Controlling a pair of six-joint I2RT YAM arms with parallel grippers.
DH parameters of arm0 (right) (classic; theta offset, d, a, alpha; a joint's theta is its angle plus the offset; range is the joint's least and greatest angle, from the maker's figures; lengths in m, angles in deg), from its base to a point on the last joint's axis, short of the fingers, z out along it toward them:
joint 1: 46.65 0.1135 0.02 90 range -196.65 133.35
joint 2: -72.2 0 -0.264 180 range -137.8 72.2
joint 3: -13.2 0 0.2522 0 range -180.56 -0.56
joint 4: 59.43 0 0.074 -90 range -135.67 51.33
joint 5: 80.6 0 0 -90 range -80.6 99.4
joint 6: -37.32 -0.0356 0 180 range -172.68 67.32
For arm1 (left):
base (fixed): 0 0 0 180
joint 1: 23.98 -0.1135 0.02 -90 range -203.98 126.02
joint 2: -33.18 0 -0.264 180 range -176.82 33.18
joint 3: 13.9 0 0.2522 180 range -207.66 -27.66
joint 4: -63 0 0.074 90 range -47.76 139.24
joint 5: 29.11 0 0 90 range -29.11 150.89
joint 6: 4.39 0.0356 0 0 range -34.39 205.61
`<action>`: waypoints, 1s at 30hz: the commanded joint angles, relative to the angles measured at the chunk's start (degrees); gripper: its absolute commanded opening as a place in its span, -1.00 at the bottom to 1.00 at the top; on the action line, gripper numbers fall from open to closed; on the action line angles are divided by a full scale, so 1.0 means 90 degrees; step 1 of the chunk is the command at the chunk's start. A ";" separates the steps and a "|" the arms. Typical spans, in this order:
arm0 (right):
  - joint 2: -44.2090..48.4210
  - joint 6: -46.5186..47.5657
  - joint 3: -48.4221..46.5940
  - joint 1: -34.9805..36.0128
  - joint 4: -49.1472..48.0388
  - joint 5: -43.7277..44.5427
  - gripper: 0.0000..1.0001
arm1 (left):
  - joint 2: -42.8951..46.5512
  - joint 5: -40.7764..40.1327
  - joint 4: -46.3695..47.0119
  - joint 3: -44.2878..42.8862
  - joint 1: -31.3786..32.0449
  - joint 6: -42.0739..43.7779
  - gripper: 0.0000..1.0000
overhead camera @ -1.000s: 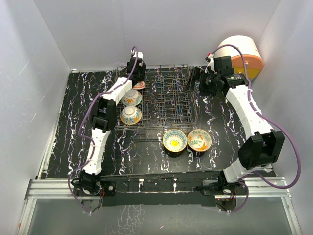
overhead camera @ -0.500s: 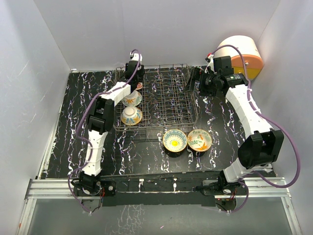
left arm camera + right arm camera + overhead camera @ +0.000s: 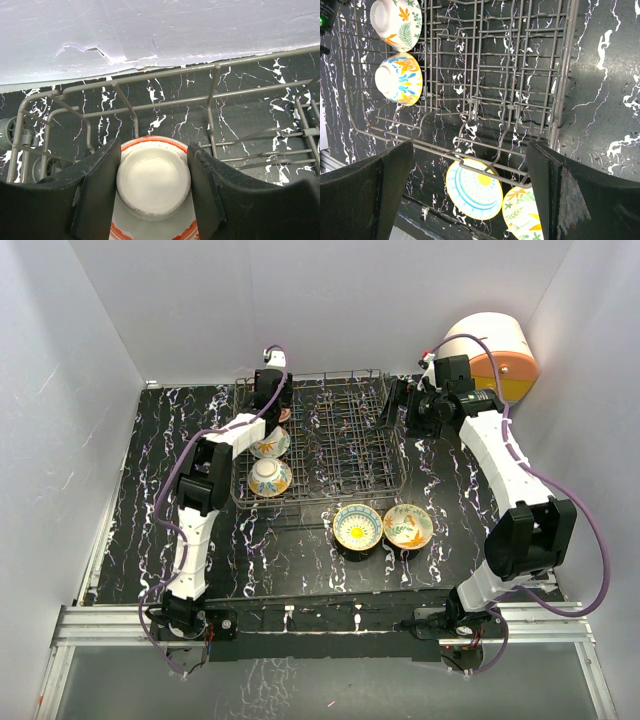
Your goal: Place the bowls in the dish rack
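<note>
Along the dish rack's (image 3: 345,445) left side sit the blue-orange bowl (image 3: 268,477) and the orange-green bowl (image 3: 270,443) (the left gripper (image 3: 155,152) clamps a red-rimmed bowl (image 3: 152,182) behind them); the right gripper (image 3: 470,160) gapes wide.

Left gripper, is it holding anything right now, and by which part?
Yes: the left gripper grips the red-rimmed bowl by its round foot ring, one finger on each side, at the back of the dish rack.

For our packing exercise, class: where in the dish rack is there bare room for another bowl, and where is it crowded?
Free: the middle and right rows of the dish rack, between the bowl column and the open right gripper. Crowded: the left column: blue-orange bowl, orange-green bowl, and the red bowl in the left gripper.
</note>
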 commanded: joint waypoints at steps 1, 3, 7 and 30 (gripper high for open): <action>0.0012 -0.0017 -0.0161 -0.0045 -0.0330 -0.0095 0.98 | 0.0695 -0.0077 0.1020 0.0227 -0.0008 0.0125 -1.00; -0.0002 -0.0017 -0.0162 -0.0045 -0.0330 -0.0099 0.98 | 0.0689 -0.0067 0.1137 0.0312 -0.0003 0.0083 -1.00; -0.0041 -0.0008 -0.0162 -0.0046 -0.0330 -0.0089 0.98 | 0.0788 -0.0070 0.1500 0.0574 -0.0005 0.0020 -1.00; -0.0172 -0.0040 -0.0149 -0.0057 -0.0349 -0.0204 0.98 | 0.1029 -0.0096 0.2353 0.1032 -0.0007 0.0029 -1.00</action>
